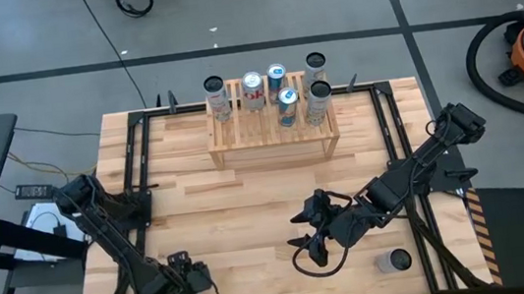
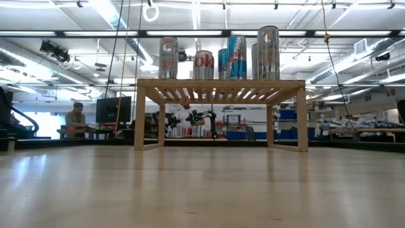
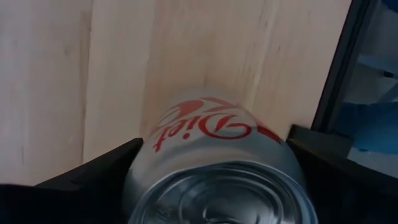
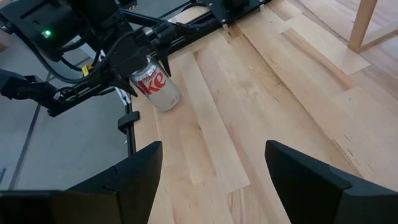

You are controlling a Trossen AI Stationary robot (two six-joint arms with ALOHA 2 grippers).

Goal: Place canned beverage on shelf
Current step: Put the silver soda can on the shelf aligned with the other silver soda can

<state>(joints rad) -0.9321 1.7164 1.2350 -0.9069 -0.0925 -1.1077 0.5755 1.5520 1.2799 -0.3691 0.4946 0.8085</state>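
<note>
Filling the left wrist camera's frame, a silver Diet Coke can (image 3: 217, 168) sits between the two dark fingers (image 3: 93, 177) of the left gripper (image 4: 134, 68), whose jaws stand wide on either side of it; whether they actually press the can cannot be told. Seen from the right wrist camera, that can stands upright on the table at its near left corner, beside the black frame rail, with the left arm bent over it. Beneath everything runs the light butcher-block table (image 1: 249, 208), edged by black rails. At its far side, roughly centred, stands the shelf (image 1: 273, 138), a natural-wood rack with a slatted top and open frame sides. Six cans stand upright on its top: a silver can (image 1: 217, 98) at the left end, a red-and-white Coke can (image 1: 253, 91), two blue-and-silver cans (image 1: 277, 81) close together, and two dark-topped silver cans (image 1: 317, 101) at the right end. The right arm reaches in from the table's right edge, its right gripper (image 1: 313, 243) hanging over bare wood in the near-right part of the table with its fingers (image 4: 140, 168) apart and nothing between them. Just beside that arm, near the right rail, another can (image 1: 394, 262) rests on the table. Beyond the table, in the room, a person (image 2: 77, 117) sits at a desk.
</note>
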